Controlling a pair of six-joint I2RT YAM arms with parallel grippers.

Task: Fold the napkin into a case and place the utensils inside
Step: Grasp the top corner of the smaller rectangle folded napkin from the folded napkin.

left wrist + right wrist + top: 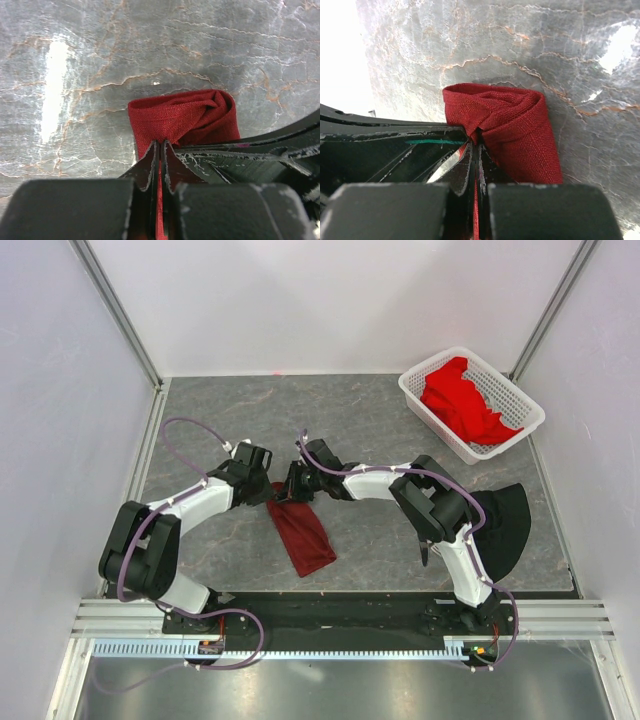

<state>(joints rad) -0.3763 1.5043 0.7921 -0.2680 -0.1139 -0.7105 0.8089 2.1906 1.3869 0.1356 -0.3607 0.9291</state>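
Over at the far right corner of the table (380, 420) we see a white basket (418, 405) heaped with red cloths (465, 400). A black sheet (505, 520) lies at the right edge, just beside the elbow of the right arm (375, 480). Both are well apart from the napkin (303, 535). White walls (300, 300) close the table in on three sides. The napkin lies in front of the bases, a little left of the middle, folded into a narrow strip that runs from the grippers toward the near edge, slanting rightward. What crowds the work is the grippers themselves: each wrist view has the other gripper's black fingers filling one lower side, pressed up just beside its own. The left arm (190, 505) bends its elbow out to the left and stretches its forearm rightward. The right arm mirrors it, elbow out right and forearm reaching left, so the two wrists meet at the strip's far end. There the cloth bunches into rounded folds. The left gripper (160, 146) is pinched tight on the napkin's end, a thin sliver of red showing between its fingers. The right gripper (476, 144) is clamped on the same end in the same way.
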